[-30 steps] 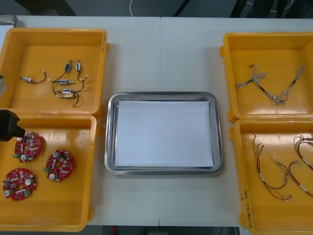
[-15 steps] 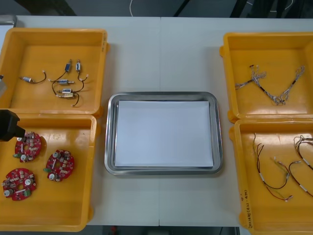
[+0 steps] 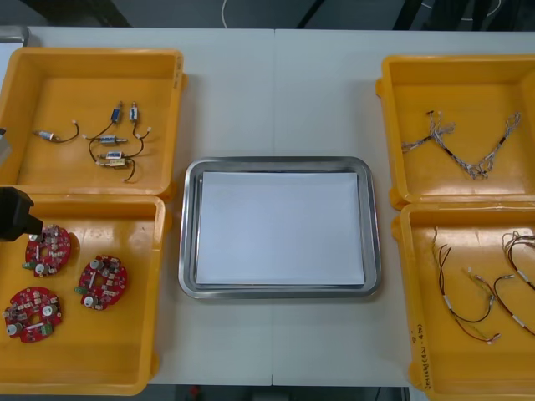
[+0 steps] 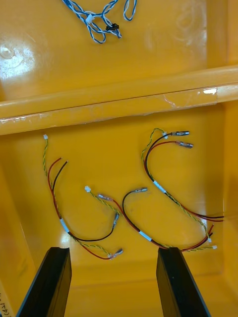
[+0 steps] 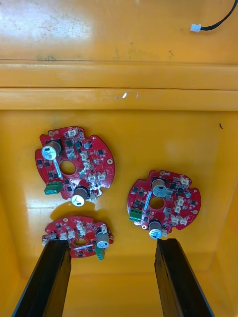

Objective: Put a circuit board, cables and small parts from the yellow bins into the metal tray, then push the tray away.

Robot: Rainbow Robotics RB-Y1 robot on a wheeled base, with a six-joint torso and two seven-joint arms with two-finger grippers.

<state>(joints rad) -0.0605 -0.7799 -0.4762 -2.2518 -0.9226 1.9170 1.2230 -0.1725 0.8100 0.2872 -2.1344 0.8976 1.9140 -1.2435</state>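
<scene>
You see bins [image 3: 92, 53] of glossy yellow plastic; a tray [image 3: 276, 162] of shiny metal, lined matt white; a smooth, matt table [image 3: 276, 92].

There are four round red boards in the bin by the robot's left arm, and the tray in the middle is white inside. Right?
Not quite: the near left yellow bin holds three circuit boards, not four, as the front view shows; the open left gripper hangs over them. The metal tray is white inside.
</scene>
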